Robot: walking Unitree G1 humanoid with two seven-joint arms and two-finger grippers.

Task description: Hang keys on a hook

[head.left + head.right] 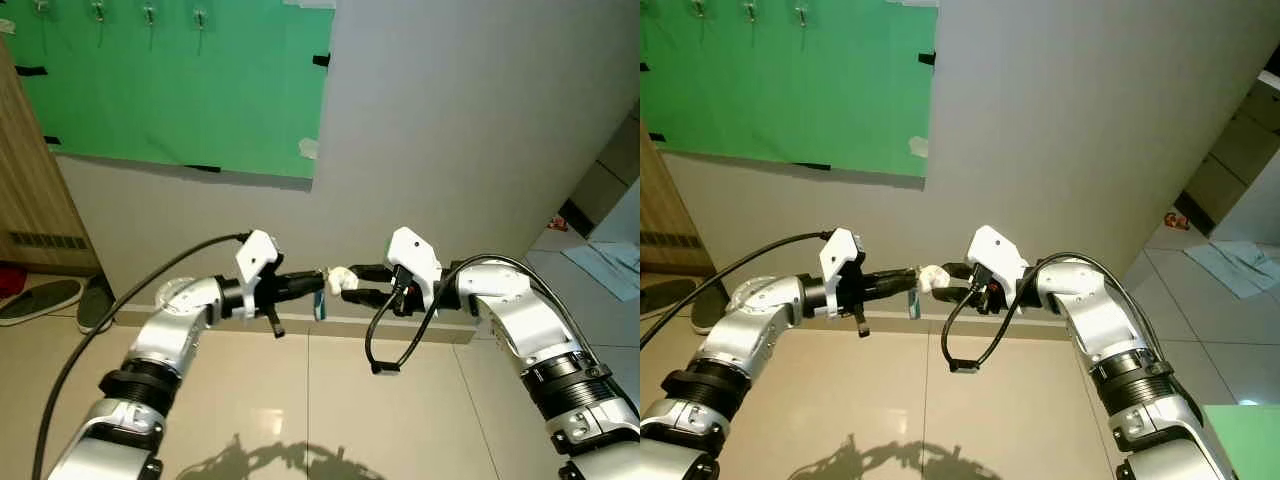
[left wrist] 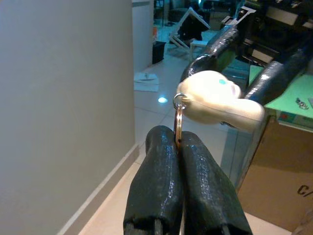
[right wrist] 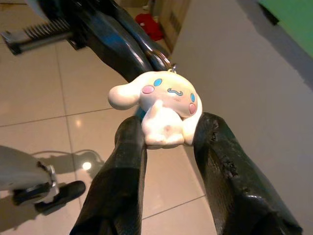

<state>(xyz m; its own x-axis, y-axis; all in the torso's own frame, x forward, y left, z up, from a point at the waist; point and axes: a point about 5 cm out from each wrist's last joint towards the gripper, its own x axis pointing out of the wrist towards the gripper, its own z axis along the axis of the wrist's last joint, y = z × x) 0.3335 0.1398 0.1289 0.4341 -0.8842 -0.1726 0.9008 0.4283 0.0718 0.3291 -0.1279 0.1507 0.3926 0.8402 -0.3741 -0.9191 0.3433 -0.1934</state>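
The left tool has its two black fingers pressed together on the gold key ring, pinching it at their tips. From that ring hangs the white cartoon-dog charm of the keys, with pink cheeks and blue eyes. The right tool meets it from the other side: its fingers stand apart at a middling width with the charm lying between their tips, touching both inner faces. In the head views the two tools meet tip to tip in mid-air in front of the robot, above the tiled floor, and a small teal tag dangles below the ring.

Behind them runs a pale wall with a skirting board. High on the wall to the robot's left, a green sheet is taped up, and a row of metal hooks sits along its top edge, well apart from the keys. A pair of slippers lies on the floor at the far left.
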